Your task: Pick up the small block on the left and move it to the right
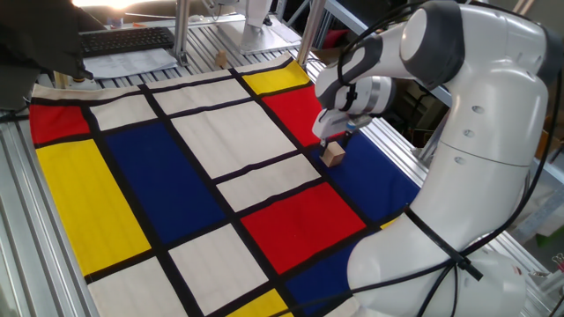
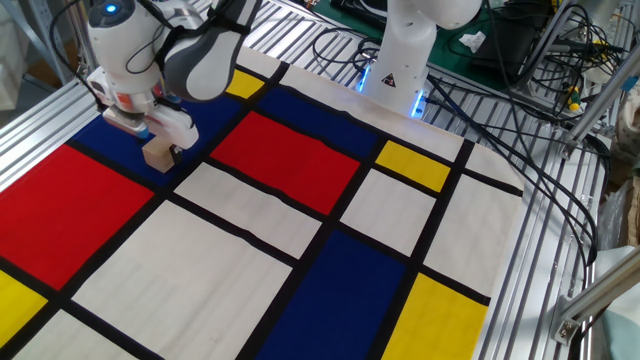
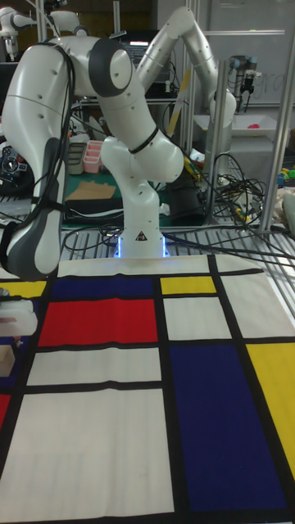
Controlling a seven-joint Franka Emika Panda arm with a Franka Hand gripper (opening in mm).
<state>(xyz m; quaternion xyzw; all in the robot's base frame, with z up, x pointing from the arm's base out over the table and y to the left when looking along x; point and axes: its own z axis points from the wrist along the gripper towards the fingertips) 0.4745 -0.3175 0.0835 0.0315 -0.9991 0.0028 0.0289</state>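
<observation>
A: Gripper (image 2: 158, 140) sat low over the small block (image 2: 157, 155), fingers straddling its top. Whether the jaws had clamped I could not tell; the block rested on the blue panel of the patterned cloth (image 1: 176, 185), at about 3 o'clock in the one fixed view.

B: Risk?

A: Judged: if the fingers sat off-centre, closing could twist or push the cube instead of seizing it; a shallow hold might let it slip during the lift.

B: Anything in the way?

A: Nothing on the cloth toward the far side. Keyboard (image 1: 123, 40) lay off the cloth at 11 o'clock, well apart. Second robot base (image 2: 405, 60) stood at 1 o'clock in the other fixed view, cables (image 2: 520, 120) beside it.
</observation>
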